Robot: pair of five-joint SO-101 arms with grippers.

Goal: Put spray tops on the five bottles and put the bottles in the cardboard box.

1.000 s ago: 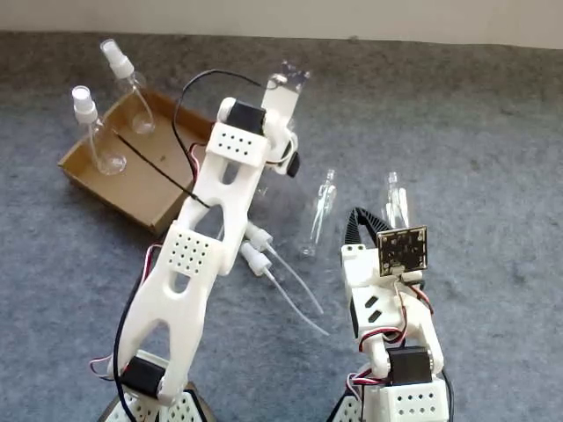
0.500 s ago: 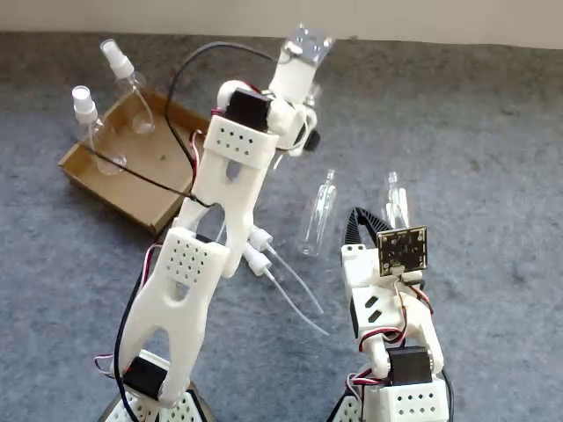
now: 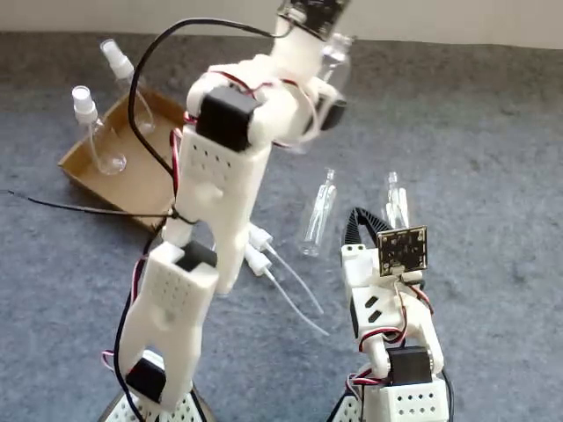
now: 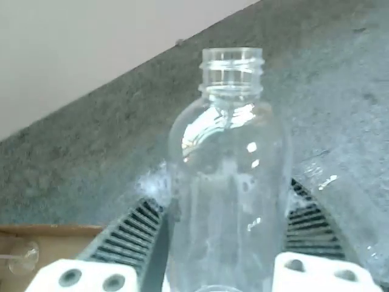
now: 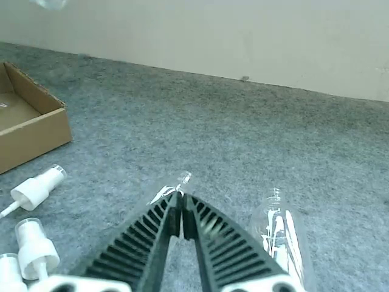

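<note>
My left gripper (image 3: 332, 63) is raised high over the far middle of the table, shut on a clear bottle (image 4: 228, 176) that stands upright with a bare threaded neck. My right gripper (image 5: 182, 210) is shut on nothing, low over the carpet near two topless bottles lying flat (image 3: 318, 211) (image 3: 396, 198). Loose spray tops (image 5: 37, 185) (image 5: 33, 246) lie near the left arm, their tubes pointing toward the table's front. The cardboard box (image 3: 141, 189) at the far left holds two upright bottles with spray tops (image 3: 98, 136) (image 3: 130, 88).
Grey carpet covers the table. The left arm's black cable (image 3: 149, 70) loops over the box. A pale wall runs along the far edge (image 5: 243, 36).
The left arm has lifted the bottle higher and swung it a little to the right. The right arm has not moved.
</note>
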